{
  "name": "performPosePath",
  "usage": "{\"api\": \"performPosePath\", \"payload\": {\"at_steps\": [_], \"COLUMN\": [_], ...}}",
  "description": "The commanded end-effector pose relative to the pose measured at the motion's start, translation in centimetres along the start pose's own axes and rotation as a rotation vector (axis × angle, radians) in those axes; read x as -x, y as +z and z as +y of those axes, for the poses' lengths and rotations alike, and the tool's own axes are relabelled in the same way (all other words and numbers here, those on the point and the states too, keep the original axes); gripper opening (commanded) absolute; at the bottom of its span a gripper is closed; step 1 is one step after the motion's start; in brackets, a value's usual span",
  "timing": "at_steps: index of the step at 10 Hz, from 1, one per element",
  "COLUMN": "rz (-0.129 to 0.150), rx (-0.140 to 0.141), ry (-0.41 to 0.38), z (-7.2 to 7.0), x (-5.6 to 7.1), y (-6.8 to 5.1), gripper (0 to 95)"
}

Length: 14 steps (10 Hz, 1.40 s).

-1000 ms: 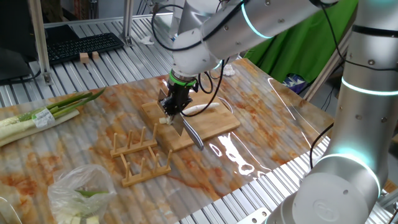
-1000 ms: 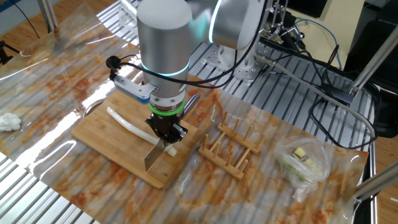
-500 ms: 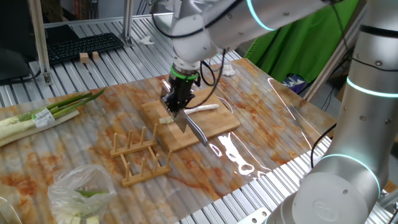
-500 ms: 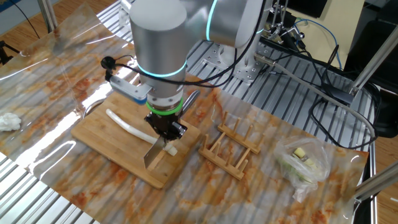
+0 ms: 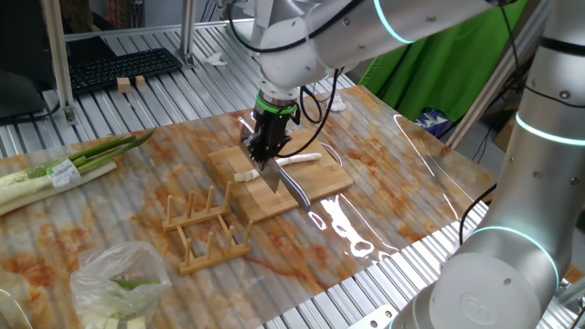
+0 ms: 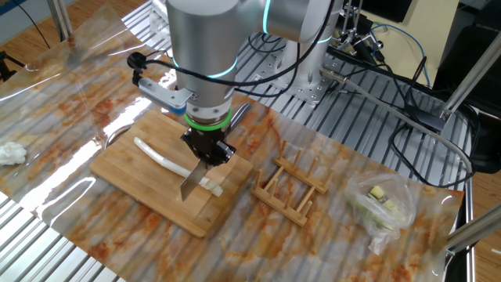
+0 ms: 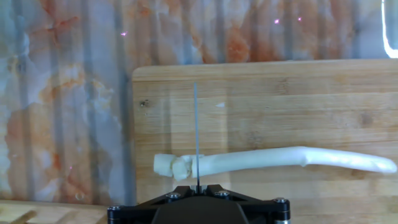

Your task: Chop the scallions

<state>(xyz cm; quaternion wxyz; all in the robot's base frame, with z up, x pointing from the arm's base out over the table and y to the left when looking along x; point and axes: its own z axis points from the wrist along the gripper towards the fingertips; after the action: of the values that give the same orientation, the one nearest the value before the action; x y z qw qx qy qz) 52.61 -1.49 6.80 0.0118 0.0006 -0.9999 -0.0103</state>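
In one fixed view the gripper (image 5: 265, 152), clamped shut on the knife (image 5: 275, 175), hangs over the board (image 5: 315, 185), the scallion (image 5: 297, 159) lying along the board with a cut stub (image 5: 244, 175) at its near end. In the other fixed view the blade (image 6: 190, 185) hangs just above the stalk (image 6: 160, 158) and crosses its long axis, near the stub end (image 6: 212, 185). The hand view shows the blade edge-on (image 7: 196, 134), square across the scallion (image 7: 273, 160), with most of the stalk running off to the right, so I judge the next cut belongs further that way.

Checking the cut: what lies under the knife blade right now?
The white scallion on the wooden board, with a stubby end piece beside the blade. The blade's thin edge covers almost nothing.
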Motion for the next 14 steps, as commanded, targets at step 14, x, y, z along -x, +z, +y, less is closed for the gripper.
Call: {"api": "performPosePath", "payload": {"at_steps": [14], "rz": [-0.045], "rx": [-0.019], "ry": [-0.012], "z": [0.7], "x": [1.0], "y": [6.1], "gripper": [0.0]}}
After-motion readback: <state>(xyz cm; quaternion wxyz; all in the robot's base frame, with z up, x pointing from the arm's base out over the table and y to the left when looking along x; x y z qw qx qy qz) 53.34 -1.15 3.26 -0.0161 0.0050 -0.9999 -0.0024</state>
